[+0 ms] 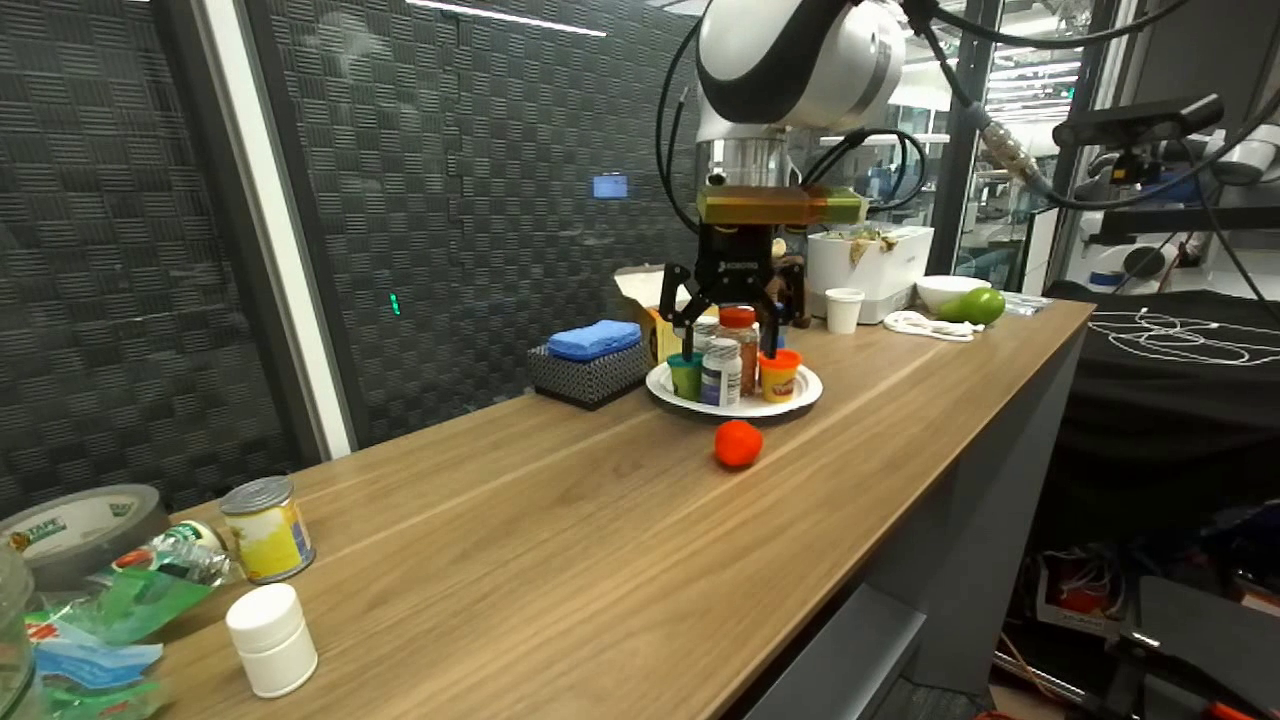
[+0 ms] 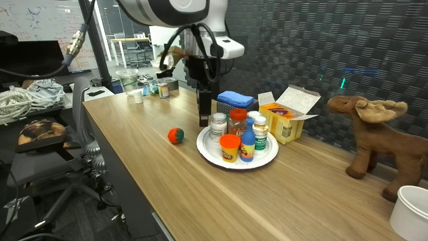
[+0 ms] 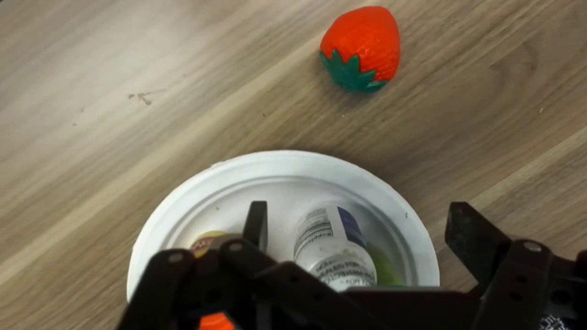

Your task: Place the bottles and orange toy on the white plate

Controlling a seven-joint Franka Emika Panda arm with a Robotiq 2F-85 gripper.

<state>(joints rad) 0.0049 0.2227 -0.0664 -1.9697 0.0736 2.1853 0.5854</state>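
Note:
The orange toy is a red-orange strawberry with green leaves (image 1: 738, 443) (image 2: 175, 135) (image 3: 362, 41), on the table just off the white plate (image 1: 740, 412) (image 2: 204, 147) (image 3: 284, 165). Several bottles stand upright on the plate: a white pill bottle (image 1: 721, 375) (image 2: 218, 129) (image 3: 330, 243), a red-capped spice bottle (image 2: 237, 124), a blue bottle (image 2: 247, 144) and a white-capped plant-food bottle (image 2: 260, 137). An orange-lidded tub (image 1: 779, 375) (image 2: 229, 149) and a teal-lidded green tub (image 1: 686, 378) stand there too. My gripper (image 1: 729, 352) (image 2: 204, 120) (image 3: 357, 215) is open and empty over the plate's edge.
A dark box with a blue cloth (image 1: 595, 340) and an open yellow carton (image 2: 282, 124) stand near the plate by the wall. A plush moose (image 2: 378, 134) and a white cup (image 2: 411, 211) are beyond. A can (image 1: 267, 530) and squat white jar (image 1: 272, 640) stand at the far end.

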